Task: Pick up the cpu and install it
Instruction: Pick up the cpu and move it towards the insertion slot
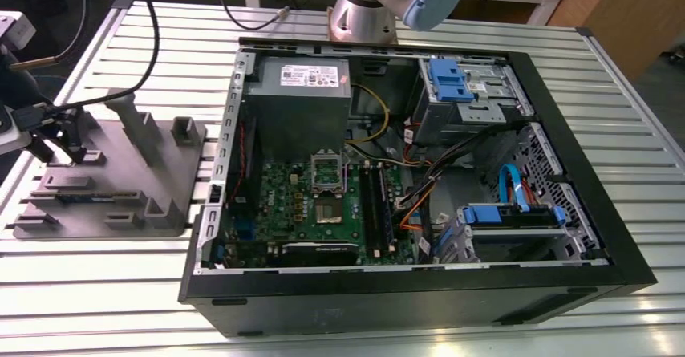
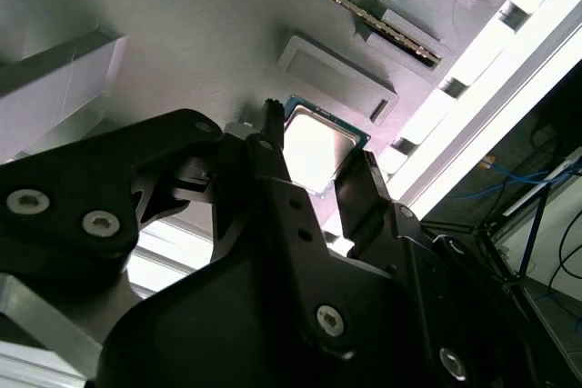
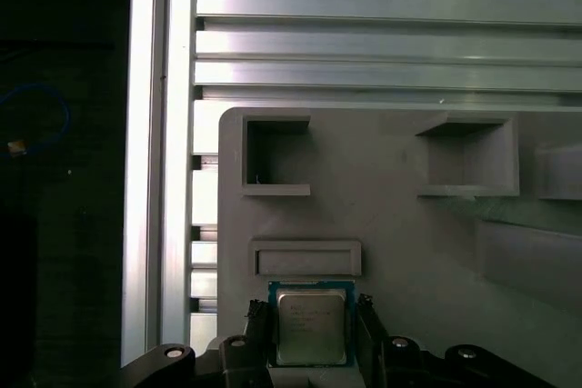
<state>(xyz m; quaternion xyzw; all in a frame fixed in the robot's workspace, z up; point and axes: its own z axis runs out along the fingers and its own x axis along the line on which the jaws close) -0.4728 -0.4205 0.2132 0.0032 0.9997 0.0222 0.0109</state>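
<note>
Slatted metal counter [image 1: 354,325] carries a grey tray [image 1: 118,188] at the exterior view's left, where the cpu [image 3: 311,333] is held flat just above the tray while the gripper [image 3: 311,320] sets its fingers [image 3: 258,320] narrowly apart astride it, pinching its edges.

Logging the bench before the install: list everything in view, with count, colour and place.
cpu: one, silver-grey top, in the gripper, above the tray.
tray: one, grey, on the table, at the exterior view's left.
computer case: one, black, open, beside the tray.
board: one, green, inside the case.
power supply box: one, grey, inside the case.
drive brackets: two, blue, inside the case.
table: one, silver, slatted, under everything.
arm: one, silver and blue, behind the case.
gripper: one, black, at the cpu.
</note>
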